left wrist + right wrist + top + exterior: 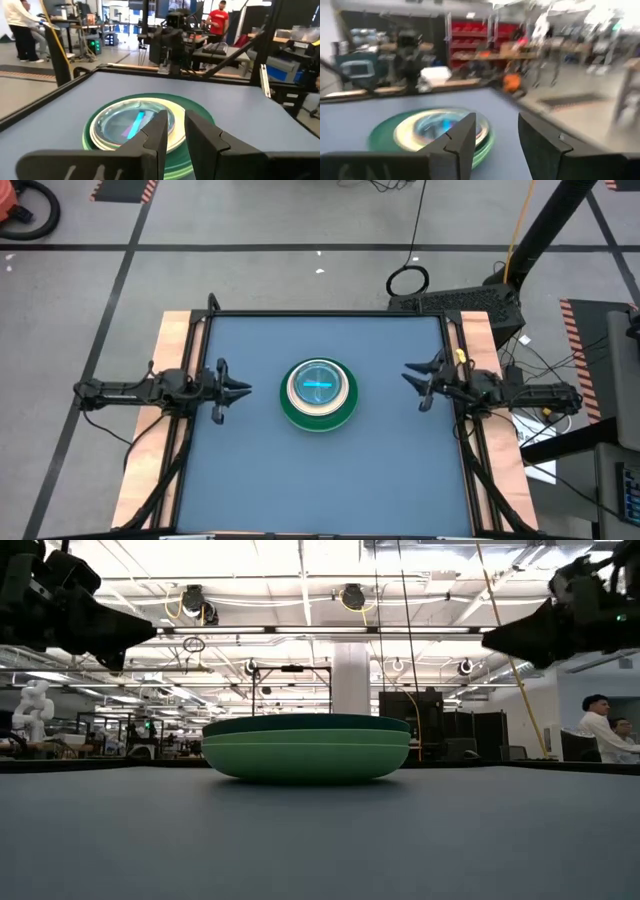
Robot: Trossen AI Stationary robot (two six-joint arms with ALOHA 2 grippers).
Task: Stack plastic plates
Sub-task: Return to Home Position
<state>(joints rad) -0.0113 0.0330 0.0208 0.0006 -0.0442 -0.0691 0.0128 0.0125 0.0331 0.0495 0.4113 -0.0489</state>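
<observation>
The plastic plates (319, 392) stand in one stack at the middle of the blue table: green large ones below, cream ones on them, translucent small ones with a blue stripe on top (135, 124). In the low view the stack (305, 748) rests by its bottom plate on the table. My left gripper (244, 389) hovers at the table's left side, pointing level at the stack, fingers a little apart with nothing between them (175, 131). My right gripper (408, 374) hovers at the right side, open and bare (495, 135).
Orange wooden boards (172, 350) and black frame rails border the table left and right. Bare blue tabletop (320, 480) lies all around the stack. People stand in the room beyond the table (600, 730).
</observation>
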